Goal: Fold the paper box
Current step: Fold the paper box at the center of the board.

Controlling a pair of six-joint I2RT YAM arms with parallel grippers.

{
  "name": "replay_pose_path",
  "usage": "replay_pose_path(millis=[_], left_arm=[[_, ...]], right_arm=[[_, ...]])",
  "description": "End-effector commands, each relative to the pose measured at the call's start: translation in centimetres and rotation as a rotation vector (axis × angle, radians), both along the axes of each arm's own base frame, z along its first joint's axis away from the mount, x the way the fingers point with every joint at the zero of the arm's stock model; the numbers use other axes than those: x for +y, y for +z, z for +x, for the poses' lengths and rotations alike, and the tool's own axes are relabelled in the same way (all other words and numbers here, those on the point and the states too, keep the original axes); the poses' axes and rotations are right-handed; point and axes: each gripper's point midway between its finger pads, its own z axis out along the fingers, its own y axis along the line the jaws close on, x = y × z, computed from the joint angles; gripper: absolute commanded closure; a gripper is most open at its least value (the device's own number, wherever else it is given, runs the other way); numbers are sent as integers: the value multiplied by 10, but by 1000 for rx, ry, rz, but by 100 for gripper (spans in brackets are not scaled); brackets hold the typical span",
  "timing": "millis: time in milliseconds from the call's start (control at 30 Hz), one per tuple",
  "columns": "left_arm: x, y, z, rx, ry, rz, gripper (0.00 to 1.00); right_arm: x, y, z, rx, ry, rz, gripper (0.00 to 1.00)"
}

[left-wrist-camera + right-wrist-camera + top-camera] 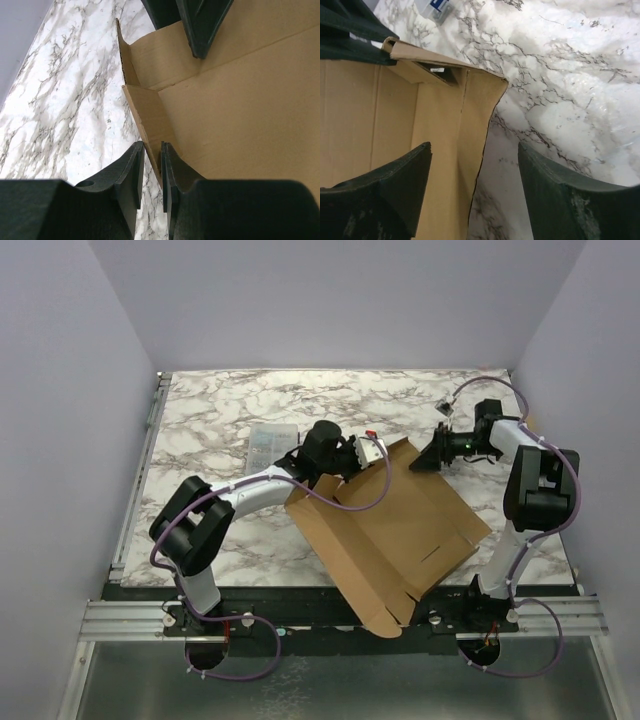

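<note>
The paper box [390,530] is a brown die-cut cardboard sheet lying skewed on the marble table, its near corner past the front edge. At the box's far corner my left gripper [366,452] holds a raised side flap [150,115]. In the left wrist view the flap's edge runs between the nearly closed fingers [131,172]. My right gripper [428,458] hangs open just right of that corner. In its wrist view the right gripper [475,150] straddles the box [435,125] edge, with one finger [405,185] over cardboard and the other over marble.
A small clear plastic compartment case [272,440] lies on the table left of the left gripper, and its corner shows as the case [436,7] in the right wrist view. A small white item [445,405] sits at the back right. Lilac walls enclose the table on three sides.
</note>
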Motion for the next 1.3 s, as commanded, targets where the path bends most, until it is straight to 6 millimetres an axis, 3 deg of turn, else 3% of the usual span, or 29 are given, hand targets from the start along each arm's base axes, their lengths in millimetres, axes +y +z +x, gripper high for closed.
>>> replay_pose_path(millis=[0, 133, 267, 500, 900, 1267], left_arm=[[0, 28, 4, -81, 30, -79, 75], [-1, 22, 4, -70, 35, -90, 71], [-1, 7, 0, -24, 38, -99, 60], [4, -19, -7, 48, 54, -105, 53], [4, -44, -20, 152, 31, -100, 48], [6, -49, -33, 205, 6, -101, 46]], right_arm=[[1, 14, 6, -27, -26, -2, 35], [1, 23, 8, -64, -40, -11, 60], [3, 26, 7, -126, -45, -51, 78], [11, 16, -5, -188, -18, -114, 99], [3, 13, -4, -372, -106, -254, 100], [-3, 17, -3, -411, -174, -297, 99]])
